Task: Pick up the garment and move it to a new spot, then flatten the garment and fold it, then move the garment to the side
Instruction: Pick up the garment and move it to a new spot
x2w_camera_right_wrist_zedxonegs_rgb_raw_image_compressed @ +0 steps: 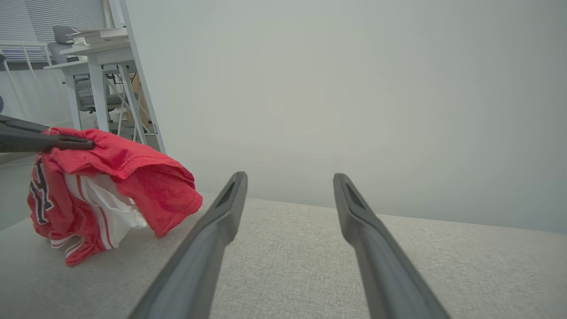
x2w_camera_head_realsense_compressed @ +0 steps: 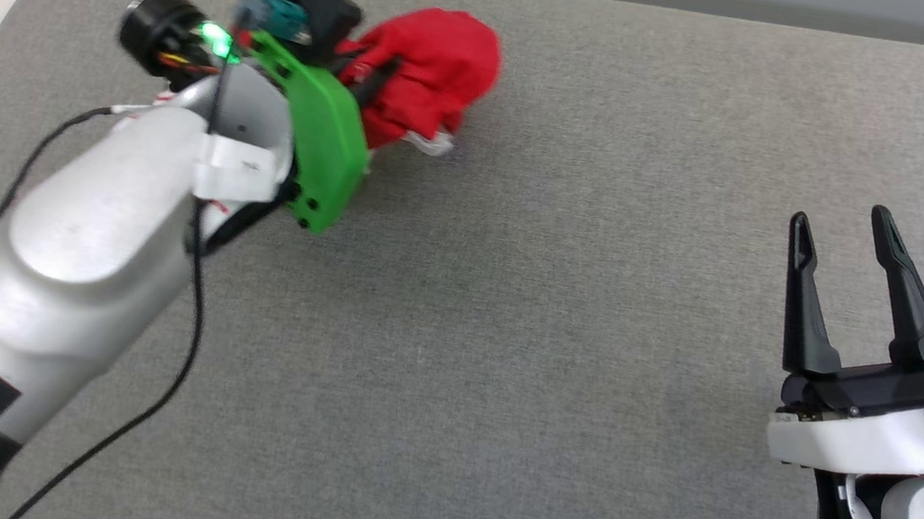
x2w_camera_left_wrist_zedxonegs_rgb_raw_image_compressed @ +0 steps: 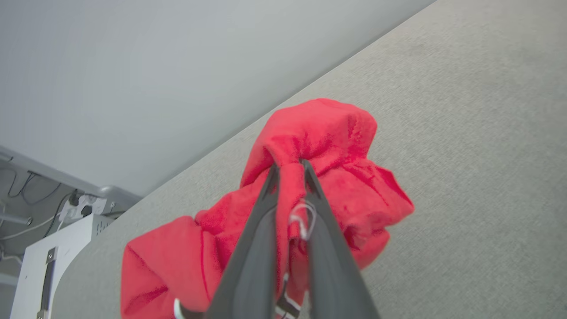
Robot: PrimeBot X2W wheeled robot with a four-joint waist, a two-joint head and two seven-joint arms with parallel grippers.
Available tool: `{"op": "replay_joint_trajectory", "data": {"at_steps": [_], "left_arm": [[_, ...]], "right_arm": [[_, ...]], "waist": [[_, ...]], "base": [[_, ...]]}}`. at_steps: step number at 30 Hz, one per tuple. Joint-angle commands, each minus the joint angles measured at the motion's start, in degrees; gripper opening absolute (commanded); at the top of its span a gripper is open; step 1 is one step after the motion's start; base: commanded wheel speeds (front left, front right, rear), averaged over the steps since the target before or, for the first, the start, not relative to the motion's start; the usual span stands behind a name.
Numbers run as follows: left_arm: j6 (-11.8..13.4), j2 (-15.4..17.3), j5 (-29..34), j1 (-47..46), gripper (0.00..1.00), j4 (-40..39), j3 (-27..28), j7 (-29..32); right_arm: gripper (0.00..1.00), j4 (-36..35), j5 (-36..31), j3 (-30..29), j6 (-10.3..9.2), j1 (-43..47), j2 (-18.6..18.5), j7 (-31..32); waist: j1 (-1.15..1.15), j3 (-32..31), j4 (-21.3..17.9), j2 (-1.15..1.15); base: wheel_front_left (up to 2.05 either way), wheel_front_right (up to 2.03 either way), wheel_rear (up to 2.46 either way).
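Head view: left claw [x2w_camera_head_realsense_compressed: 373,77] reaches toward the far left part of the grey worktop [x2w_camera_head_realsense_compressed: 558,320], fingers buried in the garment [x2w_camera_head_realsense_compressed: 438,62]. The garment is a bunched red lump near the worktop's far edge, with a bit of white at its lower edge. A green cover [x2w_camera_head_realsense_compressed: 325,145] sits on the left wrist and a black cable [x2w_camera_head_realsense_compressed: 188,335] trails down along the forearm. Right claw [x2w_camera_head_realsense_compressed: 841,215] is at lower right, fingers spread wide with nothing between them, well apart from the garment.

Left wrist view: left claw [x2w_camera_left_wrist_zedxonegs_rgb_raw_image_compressed: 290,166] is pinched nearly closed on a fold of the red garment [x2w_camera_left_wrist_zedxonegs_rgb_raw_image_compressed: 328,133], with cloth squeezed between the two dark fingers. The rest of the garment bulges around and below the fingers. Grey worktop [x2w_camera_left_wrist_zedxonegs_rgb_raw_image_compressed: 465,133] lies behind it, a pale wall [x2w_camera_left_wrist_zedxonegs_rgb_raw_image_compressed: 155,66] beyond.

Right wrist view: right claw [x2w_camera_right_wrist_zedxonegs_rgb_raw_image_compressed: 289,177] is wide open and holds nothing, fingers well above the worktop [x2w_camera_right_wrist_zedxonegs_rgb_raw_image_compressed: 288,274]. The garment [x2w_camera_right_wrist_zedxonegs_rgb_raw_image_compressed: 146,177] is at far left, gripped at its top by the left claw [x2w_camera_right_wrist_zedxonegs_rgb_raw_image_compressed: 84,143]. It hangs crumpled from there, its lower end touching the worktop. Dark lettering [x2w_camera_right_wrist_zedxonegs_rgb_raw_image_compressed: 40,190] shows on the red, and a white sleeve [x2w_camera_right_wrist_zedxonegs_rgb_raw_image_compressed: 102,208] with red stripes shows inside the folds. White desk [x2w_camera_right_wrist_zedxonegs_rgb_raw_image_compressed: 97,57] in the background.
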Motion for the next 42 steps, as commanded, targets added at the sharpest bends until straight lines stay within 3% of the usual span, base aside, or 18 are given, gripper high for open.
{"op": "replay_joint_trajectory", "data": {"at_steps": [1,9,15,21,26,30,31,32,38,42], "left_arm": [[-0.15,-2.19,1.47,-1.45,0.00,-1.09,-1.14,-0.88],[-0.15,-13.79,3.36,-0.78,0.00,-2.65,-10.60,-3.80],[-0.15,-20.32,3.60,3.78,0.00,-2.13,-17.77,-4.75],[-0.15,-23.58,6.84,13.19,0.00,-1.49,-18.86,-0.01],[-0.15,-23.45,11.91,20.13,0.00,-0.51,-18.88,4.90],[-0.15,-23.65,12.22,21.76,0.00,0.61,-18.89,3.78],[-0.15,-23.80,11.71,21.09,0.46,1.09,-18.89,2.01],[-0.15,-24.01,11.34,20.10,1.00,1.69,-18.89,-0.53],[0.32,-25.70,10.55,15.81,1.00,4.11,-15.60,-14.27],[3.52,-25.69,10.68,15.41,1.00,3.52,-11.84,-20.55]], "right_arm": [[1.00,-0.45,-0.15,-0.73,-0.05,0.96,0.30,-0.34],[1.00,-1.69,-1.15,-5.77,-0.05,2.06,1.72,-0.34],[1.00,-2.25,-1.65,-7.97,-0.05,2.14,2.25,-0.34],[1.00,-2.04,-1.97,-8.08,-0.05,1.38,2.46,-0.34],[1.00,-1.38,-2.20,-7.55,-0.05,0.49,2.52,-0.34],[1.00,-0.75,-2.43,-7.45,-0.05,0.32,2.55,-0.34],[1.00,-0.62,-2.52,-7.49,-0.05,0.46,2.55,-0.34],[1.00,-0.48,-2.61,-7.54,-0.05,0.64,2.56,-0.34],[1.00,0.12,-2.72,-7.82,-0.05,2.38,2.57,-0.34],[1.00,0.48,-2.72,-7.52,-0.05,3.88,2.57,-0.34]], "waist": [[0.00,-1.32,-2.92,0.00],[0.00,-0.02,-6.87,0.00],[0.00,1.48,-8.06,0.00],[0.00,3.08,-8.29,0.00],[0.00,3.95,-8.14,0.00],[0.00,3.61,-7.30,0.00],[0.00,3.28,-6.95,0.00],[0.00,2.75,-6.55,0.00],[0.00,-1.47,-4.52,0.00],[0.00,-4.60,-3.50,0.00]], "base": [[0.00,0.00,0.00],[0.00,0.00,0.00],[0.00,0.00,0.00],[0.00,0.00,0.00],[0.00,0.00,0.00],[0.00,0.00,0.00],[0.00,0.00,0.00],[0.00,0.00,0.00],[0.00,0.00,0.00],[0.00,0.00,0.00]]}}
